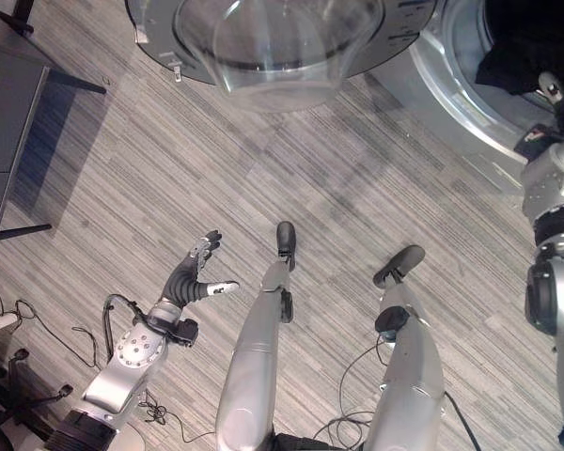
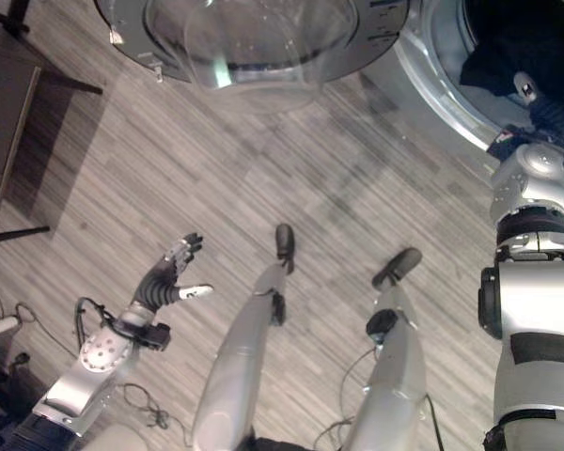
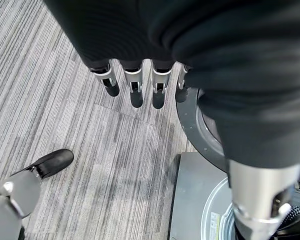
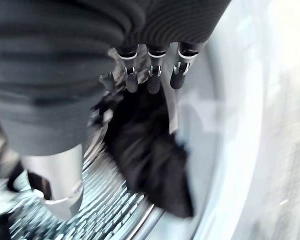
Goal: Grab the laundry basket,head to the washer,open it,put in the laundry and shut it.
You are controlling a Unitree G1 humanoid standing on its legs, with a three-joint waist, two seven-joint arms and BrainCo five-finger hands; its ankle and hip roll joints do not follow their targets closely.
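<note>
One dark, soft laundry piece point(image 4: 150, 155) lies inside the ribbed metal drum point(image 4: 105, 210); the right hand point(image 4: 150, 75) reaches in, fingers straight. Left hand point(image 1: 199, 268) hovers over striped floor point(image 1: 169, 169), fingers relaxed, near the round glass washer door point(image 1: 273, 42).

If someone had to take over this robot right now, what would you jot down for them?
Left robot hand: open, empty, hanging over the grey striped floor.
Right robot hand: fingers straight, at the round washer opening, just above the dark laundry lying in the ribbed metal drum.
Done: round glass washer door is open; dark laundry is inside.
Left: pull the right arm out, shut the door.
</note>
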